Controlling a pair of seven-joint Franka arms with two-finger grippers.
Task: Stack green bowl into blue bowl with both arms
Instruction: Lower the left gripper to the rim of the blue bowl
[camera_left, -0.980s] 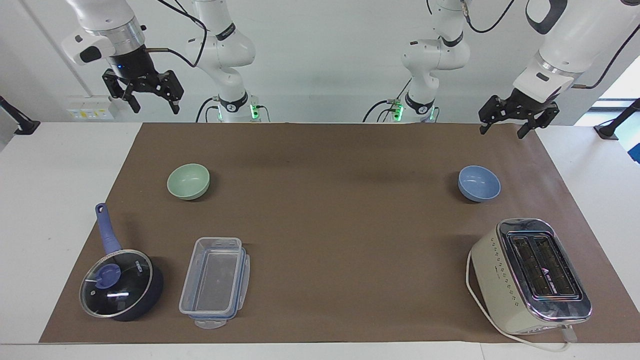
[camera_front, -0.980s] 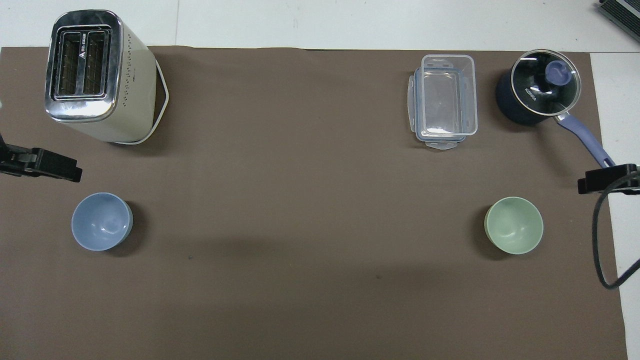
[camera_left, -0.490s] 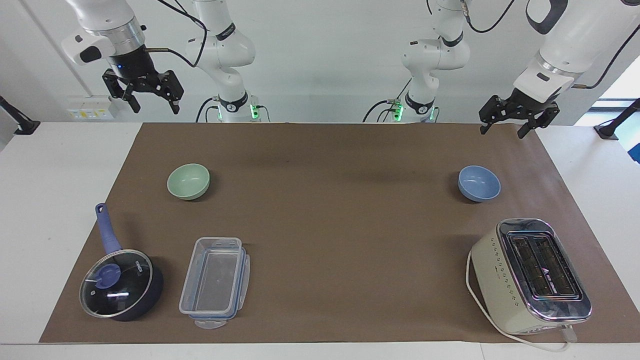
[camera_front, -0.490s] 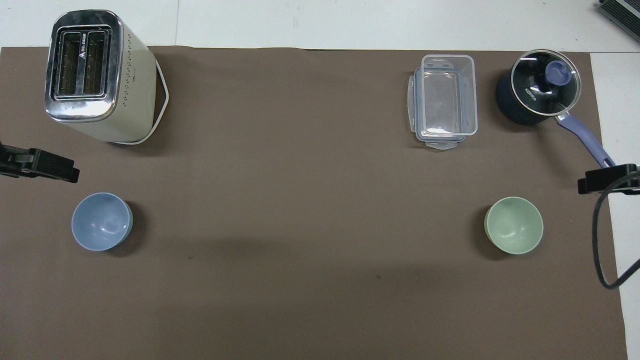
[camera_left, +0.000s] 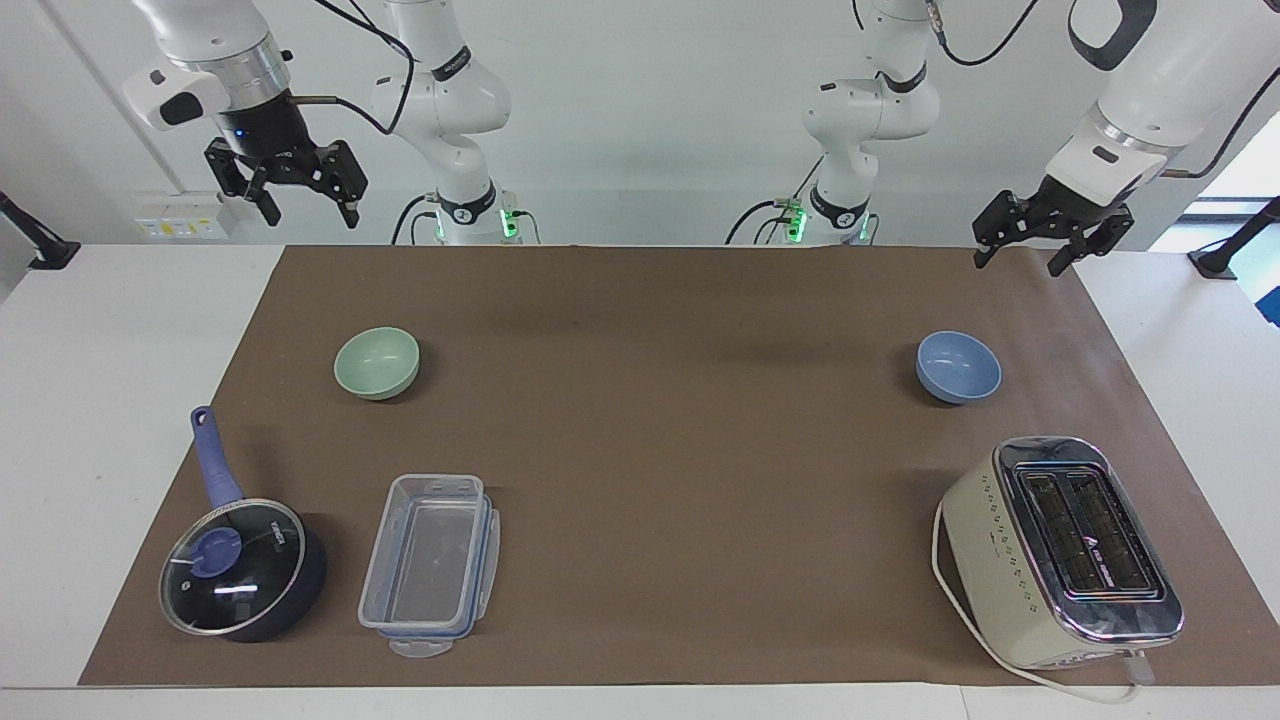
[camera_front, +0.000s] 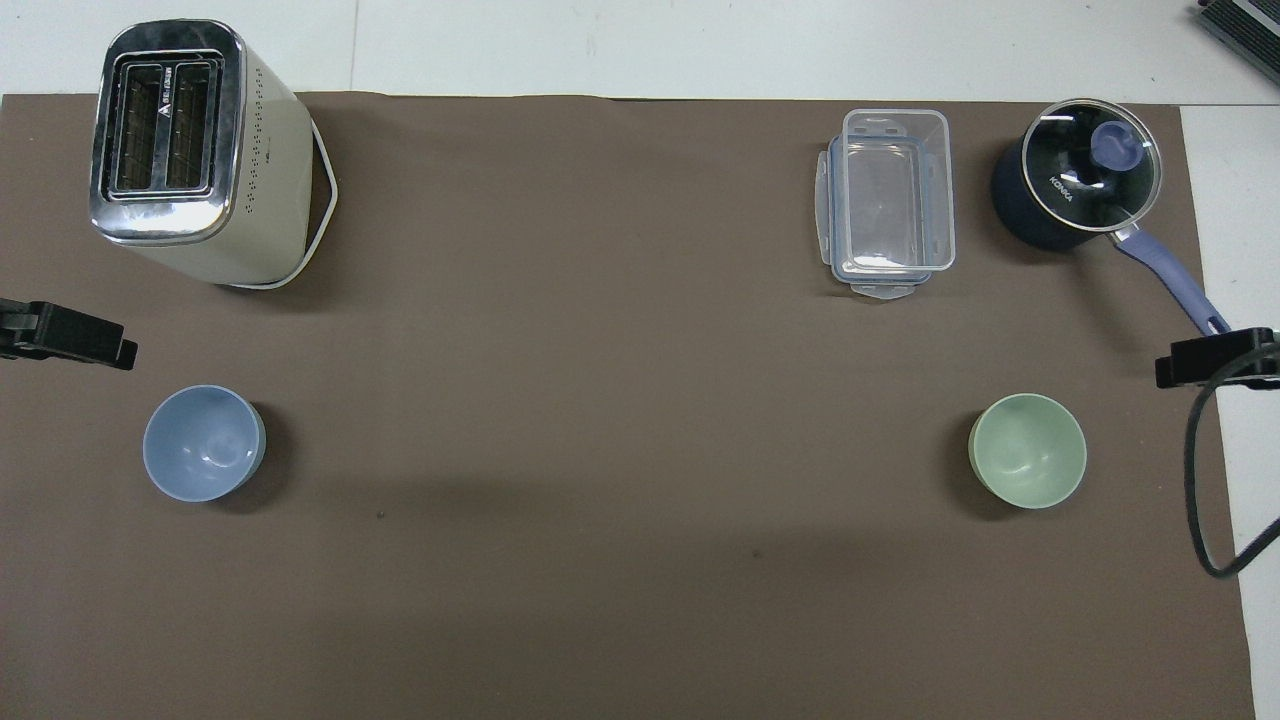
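The green bowl (camera_left: 377, 363) (camera_front: 1027, 450) stands upright on the brown mat toward the right arm's end of the table. The blue bowl (camera_left: 958, 367) (camera_front: 204, 443) stands upright toward the left arm's end, about as near to the robots. Both bowls hold nothing. My right gripper (camera_left: 312, 218) hangs high in the air over the table's edge by the green bowl's end, open, fingers apart. My left gripper (camera_left: 1018, 266) hangs above the mat's corner by the blue bowl's end, open, with nothing in it. One of its fingers (camera_front: 95, 342) pokes into the overhead view.
A cream toaster (camera_left: 1060, 550) (camera_front: 190, 150) stands farther from the robots than the blue bowl. A clear plastic container (camera_left: 430, 565) and a dark blue saucepan with glass lid (camera_left: 240, 570) lie farther out than the green bowl. A black cable (camera_front: 1200, 480) hangs by the right gripper.
My left gripper has drifted a little outward, toward the left arm's end of the table. The right gripper and both bowls have stayed put.
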